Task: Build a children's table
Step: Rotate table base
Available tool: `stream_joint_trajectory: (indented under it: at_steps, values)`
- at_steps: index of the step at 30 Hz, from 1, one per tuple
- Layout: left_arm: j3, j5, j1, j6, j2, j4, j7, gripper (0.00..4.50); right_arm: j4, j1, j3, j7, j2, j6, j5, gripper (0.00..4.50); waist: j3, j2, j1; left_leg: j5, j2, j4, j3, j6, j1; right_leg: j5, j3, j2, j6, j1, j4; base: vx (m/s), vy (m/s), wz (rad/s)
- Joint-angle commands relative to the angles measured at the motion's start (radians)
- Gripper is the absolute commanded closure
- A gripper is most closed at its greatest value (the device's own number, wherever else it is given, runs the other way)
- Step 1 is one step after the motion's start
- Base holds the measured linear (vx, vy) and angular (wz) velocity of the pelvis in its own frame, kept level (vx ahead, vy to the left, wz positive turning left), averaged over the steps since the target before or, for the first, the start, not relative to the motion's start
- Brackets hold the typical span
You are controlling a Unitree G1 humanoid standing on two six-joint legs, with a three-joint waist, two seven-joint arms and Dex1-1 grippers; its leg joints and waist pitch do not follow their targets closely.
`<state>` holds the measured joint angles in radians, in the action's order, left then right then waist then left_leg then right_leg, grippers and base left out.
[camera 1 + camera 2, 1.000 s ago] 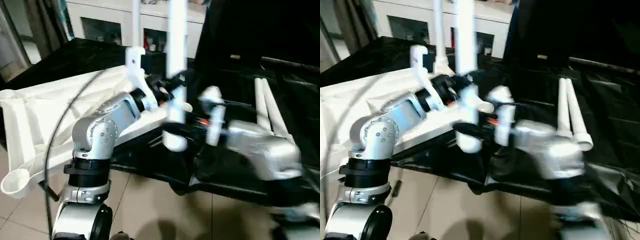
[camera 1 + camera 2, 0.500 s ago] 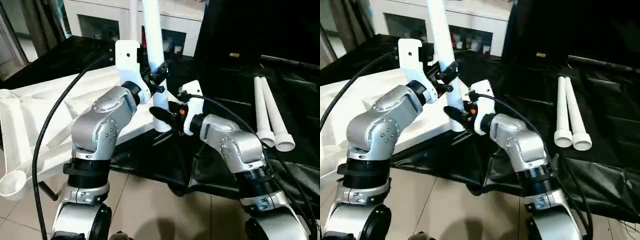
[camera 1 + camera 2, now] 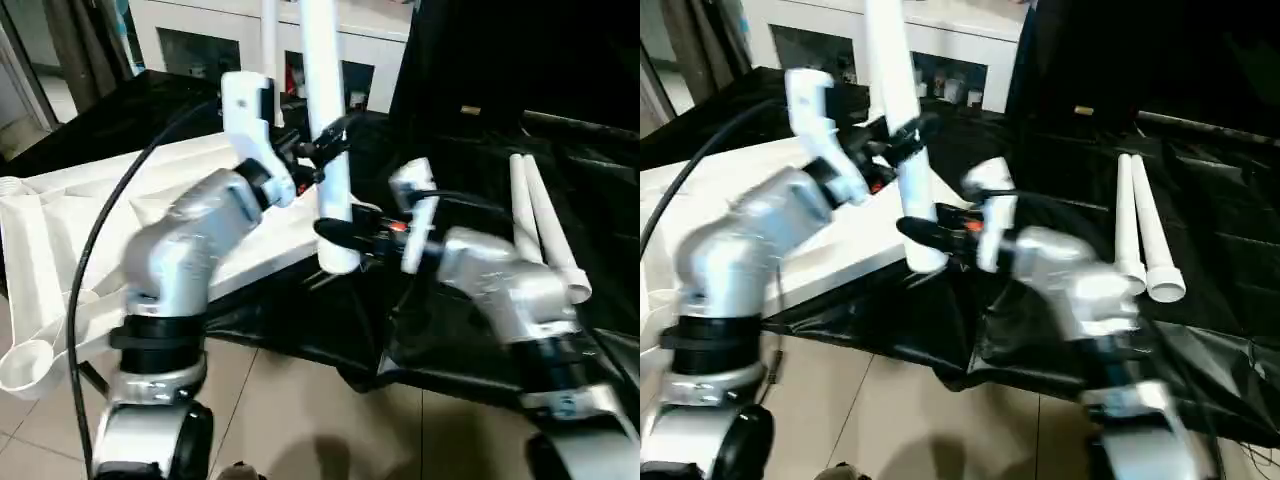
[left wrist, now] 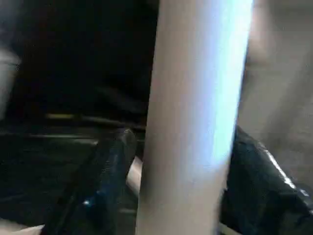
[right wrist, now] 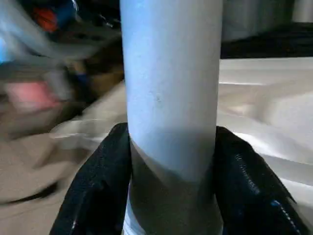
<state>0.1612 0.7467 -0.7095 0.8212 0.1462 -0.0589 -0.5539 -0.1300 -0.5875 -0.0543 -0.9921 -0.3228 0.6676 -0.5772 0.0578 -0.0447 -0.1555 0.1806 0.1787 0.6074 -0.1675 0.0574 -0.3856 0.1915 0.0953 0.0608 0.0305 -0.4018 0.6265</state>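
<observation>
Over the last half second both arms have barely moved the upright leg [image 3: 330,150], left gripper [image 3: 325,140] and right gripper [image 3: 345,235] each clamped on it, so seating it is likely next.

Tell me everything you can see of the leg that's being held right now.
The held leg is a long, smooth white tube, plastic by its look, standing nearly upright in the air and running past the picture's top. Its wider lower end hangs over the black sheet beside the tabletop. The left claw clamps it partway up; the right claw clamps it near the bottom.
</observation>
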Motion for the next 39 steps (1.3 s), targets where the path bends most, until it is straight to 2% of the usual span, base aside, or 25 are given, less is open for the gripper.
stream_joint_trajectory:
  at_steps: [1, 2, 3, 5, 6, 8, 9, 10, 11, 14, 17, 21, 22, 23, 24, 25, 27, 28, 29, 34, 38, 39]
  values:
    - [0.006, 0.056, 0.008, 0.034, 0.012, 0.005, -0.082, 1.25, 0.043, -0.001, 0.025, -0.064, -0.025, 0.031, -0.048, 2.54, -0.070, 0.009, -0.004, 0.109, 0.055, -0.068, 0.018, -0.018, 0.016, 0.104, -0.064, 0.096, 0.168, 0.061, -0.069, 0.000, 0.000, 0.00]
    - [-0.003, 0.063, 0.010, 0.043, 0.027, 0.009, -0.113, 1.25, 0.056, 0.004, 0.019, -0.093, -0.042, 0.041, -0.060, 2.54, -0.070, 0.008, -0.004, 0.120, 0.056, -0.068, 0.018, -0.017, 0.017, 0.118, -0.063, 0.096, 0.164, 0.061, -0.071, 0.000, 0.000, 0.00]
    - [-0.030, 0.068, 0.011, 0.054, 0.055, 0.010, -0.172, 1.25, 0.080, 0.015, -0.001, -0.152, -0.082, 0.066, -0.079, 2.54, -0.068, 0.013, -0.005, 0.134, 0.057, -0.070, 0.019, -0.012, 0.019, 0.144, -0.064, 0.098, 0.160, 0.060, -0.074, 0.000, 0.000, 0.00]
    - [-0.051, 0.081, 0.012, 0.072, 0.078, 0.006, -0.224, 1.25, 0.090, 0.020, -0.010, -0.181, -0.104, 0.083, -0.092, 2.54, -0.069, 0.012, -0.008, 0.140, 0.057, -0.071, 0.019, -0.007, 0.021, 0.168, -0.064, 0.097, 0.150, 0.061, -0.077, 0.000, 0.000, 0.00]
    - [-0.066, 0.092, 0.012, 0.084, 0.092, 0.002, -0.261, 1.53, 0.097, 0.024, -0.016, -0.199, -0.118, 0.097, -0.102, 2.54, -0.069, 0.014, -0.008, 0.141, 0.058, -0.071, 0.020, -0.006, 0.020, 0.170, -0.064, 0.098, 0.150, 0.061, -0.077, 0.000, 0.000, 0.00]
    - [-0.091, 0.088, 0.007, 0.087, 0.108, 0.003, -0.295, 1.60, 0.116, 0.034, -0.033, -0.234, -0.147, 0.124, -0.111, 2.54, -0.070, 0.020, -0.011, 0.149, 0.059, -0.071, 0.021, 0.002, 0.022, 0.177, -0.064, 0.098, 0.153, 0.060, -0.078, 0.000, 0.000, 0.00]
    - [-0.101, 0.086, 0.003, 0.087, 0.110, 0.008, -0.303, 1.65, 0.125, 0.041, -0.045, -0.243, -0.160, 0.131, -0.106, 2.54, -0.070, 0.022, -0.012, 0.151, 0.059, -0.071, 0.021, 0.003, 0.022, 0.177, -0.063, 0.097, 0.152, 0.061, -0.079, 0.000, 0.000, 0.00]
    - [-0.107, 0.084, -0.001, 0.085, 0.109, 0.012, -0.309, 1.79, 0.131, 0.048, -0.055, -0.247, -0.170, 0.135, -0.101, 2.54, -0.070, 0.018, -0.014, 0.152, 0.060, -0.071, 0.021, 0.006, 0.022, 0.175, -0.064, 0.097, 0.150, 0.061, -0.079, 0.000, 0.000, 0.00]
    - [-0.109, 0.084, -0.003, 0.082, 0.108, 0.013, -0.312, 1.95, 0.132, 0.049, -0.058, -0.248, -0.172, 0.137, -0.100, 2.54, -0.071, 0.021, -0.014, 0.153, 0.060, -0.070, 0.021, 0.010, 0.022, 0.170, -0.064, 0.098, 0.154, 0.061, -0.078, 0.000, 0.000, 0.00]
    - [-0.108, 0.087, -0.013, 0.077, 0.102, 0.029, -0.311, 2.13, 0.136, 0.054, -0.058, -0.250, -0.180, 0.145, -0.101, 2.54, -0.073, 0.021, -0.015, 0.154, 0.059, -0.068, 0.021, 0.014, 0.020, 0.170, -0.063, 0.099, 0.160, 0.062, -0.078, 0.000, 0.000, 0.00]
    - [-0.107, 0.082, -0.020, 0.071, 0.100, 0.047, -0.315, 2.49, 0.135, 0.054, -0.056, -0.256, -0.185, 0.146, -0.100, 2.54, -0.074, 0.020, -0.015, 0.146, 0.058, -0.068, 0.021, 0.013, 0.020, 0.166, -0.063, 0.097, 0.158, 0.062, -0.077, 0.000, 0.000, 0.00]
    - [-0.090, 0.083, -0.025, 0.060, 0.088, 0.067, -0.292, 2.60, 0.136, 0.058, -0.069, -0.230, -0.182, 0.101, -0.061, 2.55, -0.075, 0.017, -0.015, 0.132, 0.057, -0.066, 0.021, 0.010, 0.018, 0.136, -0.062, 0.097, 0.167, 0.063, -0.073, 0.000, 0.000, 0.00]
    - [-0.086, 0.079, -0.026, 0.053, 0.085, 0.069, -0.283, 2.61, 0.131, 0.056, -0.071, -0.217, -0.176, 0.094, -0.053, 2.20, -0.076, 0.018, -0.016, 0.129, 0.058, -0.066, 0.021, 0.009, 0.018, 0.132, -0.062, 0.098, 0.168, 0.064, -0.072, 0.000, 0.000, 0.00]
    - [-0.080, 0.071, -0.026, 0.040, 0.080, 0.070, -0.266, 2.61, 0.118, 0.051, -0.065, -0.193, -0.162, 0.094, -0.050, 2.20, -0.075, 0.018, -0.016, 0.133, 0.058, -0.066, 0.021, 0.009, 0.018, 0.138, -0.062, 0.098, 0.169, 0.063, -0.074, 0.000, 0.000, 0.00]
    - [-0.077, 0.064, -0.027, 0.031, 0.076, 0.069, -0.253, 2.62, 0.111, 0.047, -0.061, -0.180, -0.154, 0.095, -0.050, 1.85, -0.075, 0.017, -0.015, 0.132, 0.059, -0.067, 0.021, 0.009, 0.018, 0.140, -0.062, 0.100, 0.170, 0.064, -0.074, 0.000, 0.000, 0.00]
    - [-0.073, 0.045, -0.027, 0.014, 0.068, 0.066, -0.221, 2.62, 0.104, 0.043, -0.055, -0.149, -0.135, 0.088, -0.043, 1.83, -0.075, 0.016, -0.014, 0.135, 0.060, -0.067, 0.022, 0.014, 0.018, 0.139, -0.062, 0.099, 0.170, 0.063, -0.073, 0.000, 0.000, 0.00]
    - [-0.084, -0.006, -0.025, -0.035, 0.058, 0.057, -0.175, 2.62, 0.099, 0.040, -0.066, -0.059, -0.099, 0.019, 0.026, 1.74, -0.074, 0.013, -0.014, 0.131, 0.061, -0.068, 0.023, 0.019, 0.018, 0.148, -0.062, 0.100, 0.159, 0.062, -0.075, 0.000, 0.000, 0.00]
    - [-0.084, -0.023, -0.024, -0.054, 0.048, 0.056, -0.151, 2.62, 0.075, 0.035, -0.075, 0.027, -0.062, -0.046, 0.091, 1.74, -0.074, 0.011, -0.010, 0.128, 0.059, -0.068, 0.022, 0.027, 0.017, 0.158, -0.062, 0.102, 0.149, 0.062, -0.075, 0.000, 0.000, 0.00]
    - [-0.090, -0.039, -0.023, -0.067, 0.047, 0.056, -0.143, 2.62, 0.065, 0.033, -0.078, 0.055, -0.045, -0.072, 0.113, 1.67, -0.075, 0.011, -0.009, 0.125, 0.058, -0.068, 0.021, 0.035, 0.018, 0.165, -0.062, 0.102, 0.147, 0.060, -0.073, 0.000, 0.000, 0.00]
    - [-0.145, -0.187, -0.033, -0.144, 0.030, 0.068, 0.000, 2.62, 0.003, 0.007, -0.081, 0.199, 0.059, -0.101, 0.153, 1.67, -0.075, 0.014, -0.005, 0.133, 0.062, -0.072, 0.022, 0.034, 0.022, 0.146, -0.064, 0.098, 0.135, 0.058, -0.071, 0.000, 0.000, 0.00]
    - [-0.167, -0.237, -0.047, -0.107, 0.024, 0.058, 0.097, 2.62, -0.033, -0.011, -0.083, 0.259, 0.112, -0.118, 0.176, 1.67, -0.076, 0.014, -0.005, 0.127, 0.061, -0.073, 0.022, 0.036, 0.021, 0.109, -0.065, 0.099, 0.139, 0.059, -0.066, 0.000, 0.000, 0.00]
    - [-0.180, -0.257, -0.049, -0.102, 0.026, 0.051, 0.117, 2.62, -0.049, -0.017, -0.084, 0.274, 0.127, -0.124, 0.185, 1.98, -0.075, 0.014, -0.003, 0.126, 0.060, -0.073, 0.021, 0.035, 0.020, 0.109, -0.065, 0.099, 0.140, 0.060, -0.066, 0.000, 0.000, 0.00]
